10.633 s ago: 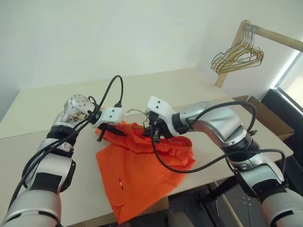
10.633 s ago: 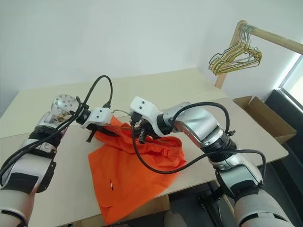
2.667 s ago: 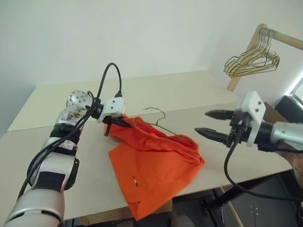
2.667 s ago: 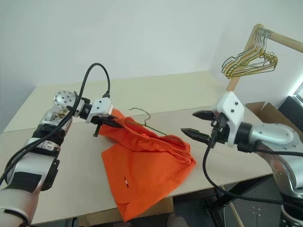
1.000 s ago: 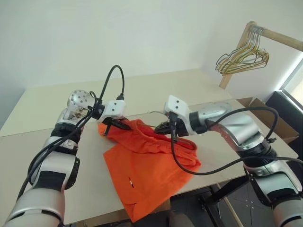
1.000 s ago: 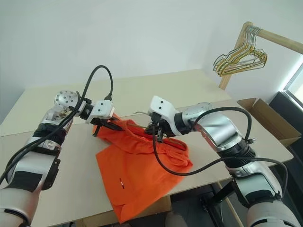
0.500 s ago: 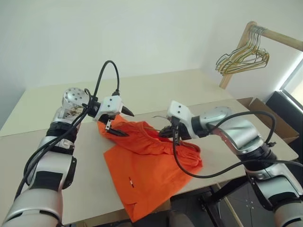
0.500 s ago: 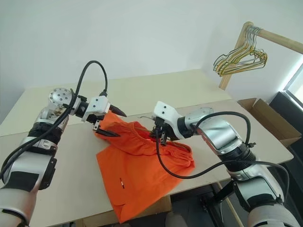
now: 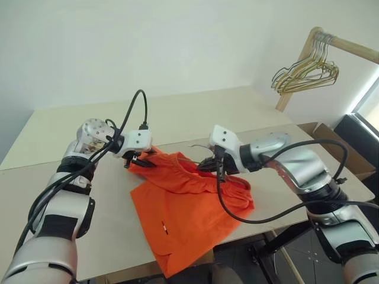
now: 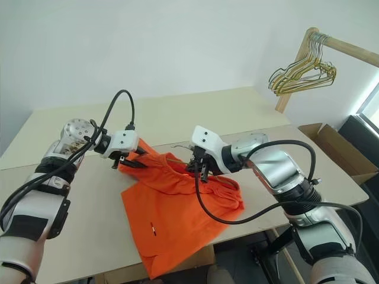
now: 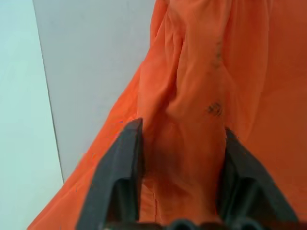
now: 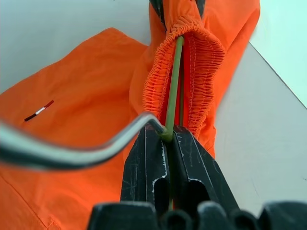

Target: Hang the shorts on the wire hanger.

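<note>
Orange shorts (image 9: 189, 201) spread on pale surface (image 9: 249, 118), wire hanger (image 12: 172, 91) threaded inside gathered waistband. Right fingers (image 12: 165, 158) pressed together, pinching hanger wire at hook base. Left fingers (image 11: 120, 163) astride bunched waistband fabric, partly spread.

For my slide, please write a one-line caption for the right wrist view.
Right gripper shut on the hanger, whose wire runs inside the waistband of the orange shorts.

Left gripper (image 9: 141, 162) sits at the raised corner of the shorts (image 9: 183, 207), closing around fabric. Right gripper (image 9: 207, 167) is closed at the waistband beside the wire hanger (image 9: 199, 147) hook. Table (image 9: 195, 115) lies beneath both; spare hangers (image 9: 305, 68) hang well beyond the right gripper.
</note>
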